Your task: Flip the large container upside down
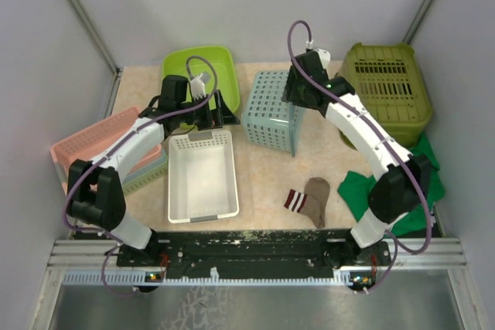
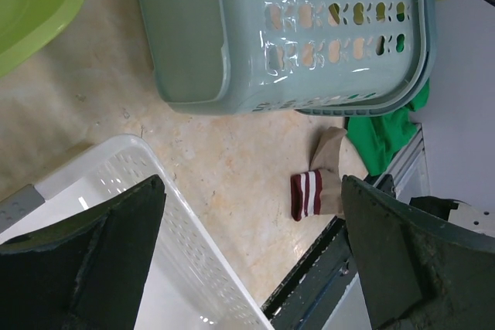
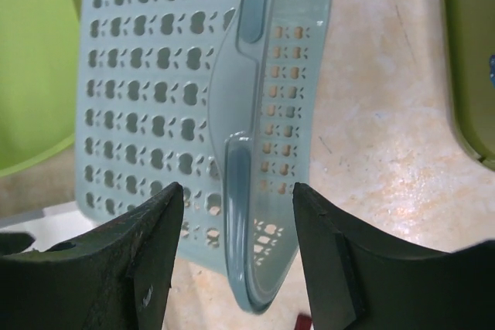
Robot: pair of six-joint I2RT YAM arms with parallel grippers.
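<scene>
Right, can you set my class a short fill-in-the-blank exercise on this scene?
1. The right hand is ___, with one finger on each side of the rim of the blue basket.
2. The left hand hangs above the far end of the ___ tray.
3. The striped ___ lies between that tray and the green cloth.
Missing: closing; white; sock.

The large container (image 1: 271,111) was a pale blue-green plastic basket, rectangular, with rows of small cut-outs through its walls. It lay tipped onto its side toward the rear middle of the tabletop (image 1: 267,183), one perforated wall facing up. Its plain, solid base (image 2: 186,28) faced left and its open mouth faced right. The thick rim (image 3: 236,191), with a moulded handle section, stood on edge, its lower corner down by the tabletop.
</scene>
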